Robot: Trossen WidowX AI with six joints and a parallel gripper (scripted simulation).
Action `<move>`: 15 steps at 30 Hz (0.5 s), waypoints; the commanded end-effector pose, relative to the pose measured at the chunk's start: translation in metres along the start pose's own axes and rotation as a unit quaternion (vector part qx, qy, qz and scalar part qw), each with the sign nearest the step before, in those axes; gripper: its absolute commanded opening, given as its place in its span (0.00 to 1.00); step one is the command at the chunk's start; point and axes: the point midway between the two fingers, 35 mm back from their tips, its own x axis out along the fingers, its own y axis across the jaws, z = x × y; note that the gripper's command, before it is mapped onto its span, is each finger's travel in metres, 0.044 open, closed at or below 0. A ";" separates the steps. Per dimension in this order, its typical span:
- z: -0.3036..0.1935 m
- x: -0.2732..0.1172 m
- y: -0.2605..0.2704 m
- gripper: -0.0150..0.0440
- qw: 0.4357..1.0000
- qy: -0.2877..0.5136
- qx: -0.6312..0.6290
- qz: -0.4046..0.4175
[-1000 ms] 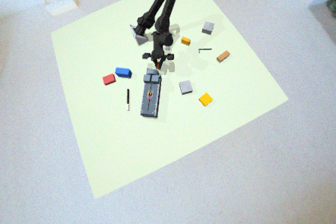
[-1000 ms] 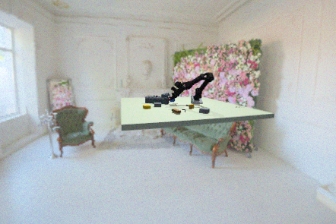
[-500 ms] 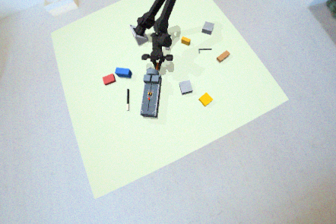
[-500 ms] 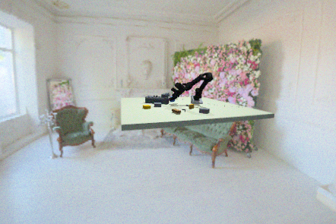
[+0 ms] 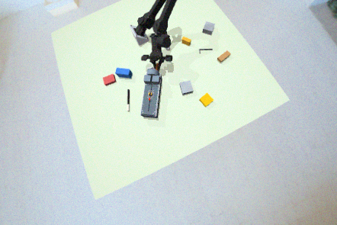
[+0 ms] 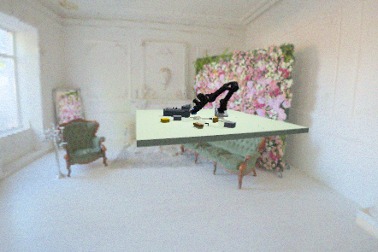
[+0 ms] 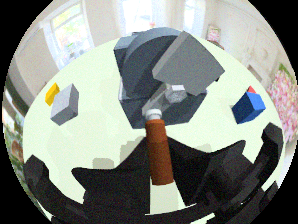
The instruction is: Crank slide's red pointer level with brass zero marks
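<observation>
The machine (image 5: pixel 155 105) (image 6: pixel 173 112) is a long dark grey housing with a round drum and crank at the arm's end. In the top view, the red pointer (image 5: pixel 149 99) sits a little off the brass zero marks (image 5: pixel 150 94), on the side away from the crank. The crank arm (image 7: pixel 159 101) runs from its hub down-left to the brown handle (image 7: pixel 159 145) in the wrist view. My gripper (image 5: pixel 156 64) (image 6: pixel 193 111) (image 7: pixel 160 162) is shut on the handle, one dark finger on each side. The pointer and marks are hidden in the wrist view.
A blue block (image 5: pixel 123 72) (image 7: pixel 248 107), a red block (image 5: pixel 109 79) and a black-and-white stick (image 5: pixel 128 100) lie on one side of the machine. A grey block (image 5: pixel 186 87) (image 7: pixel 65 105) and a yellow block (image 5: pixel 206 100) (image 7: pixel 52 94) lie on the other. Several small things lie nearer the arm's base.
</observation>
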 end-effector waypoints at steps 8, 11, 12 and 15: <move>-0.004 0.004 -0.011 0.25 1.000 0.005 0.002 -0.010; -0.004 0.004 -0.012 0.25 1.000 0.005 0.002 -0.010; -0.004 0.004 -0.012 0.25 1.000 0.005 0.002 -0.010; -0.004 0.004 -0.013 0.25 1.000 0.005 0.002 -0.010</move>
